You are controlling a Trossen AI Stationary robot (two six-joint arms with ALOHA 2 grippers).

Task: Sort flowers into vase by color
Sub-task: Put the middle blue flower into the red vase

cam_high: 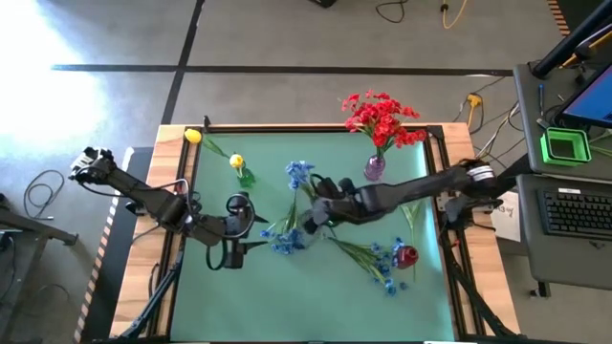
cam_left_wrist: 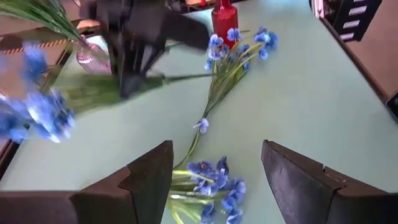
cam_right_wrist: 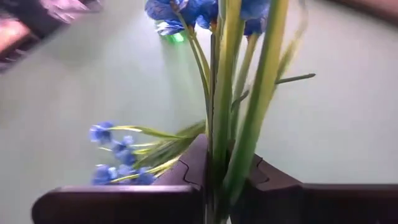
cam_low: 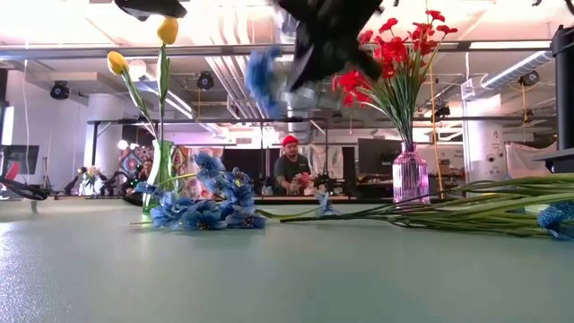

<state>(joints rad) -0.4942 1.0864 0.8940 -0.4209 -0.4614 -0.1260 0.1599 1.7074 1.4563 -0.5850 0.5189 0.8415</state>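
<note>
Nearby: red vase (cam_high: pixel 406 256) | pink vase (cam_high: pixel 374 169) | green vase (cam_high: pixel 246 177) | keyboard (cam_high: pixel 579 212)

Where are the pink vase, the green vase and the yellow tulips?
pink vase (cam_high: pixel 374 169), high view, on its glass body
green vase (cam_high: pixel 246 177), high view, on its body
yellow tulips (cam_high: pixel 236 161), high view, on one head

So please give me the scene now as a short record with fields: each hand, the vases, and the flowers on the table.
right hand: shut on blue flower stems, raised above the mat's middle
left hand: open, holds nothing, over a lying blue sprig
pink vase: holds red flowers
green vase: holds yellow flowers
red vase: lying on the mat, no flowers in it
blue flowers on table: one bunch lies beside the red vase
</note>
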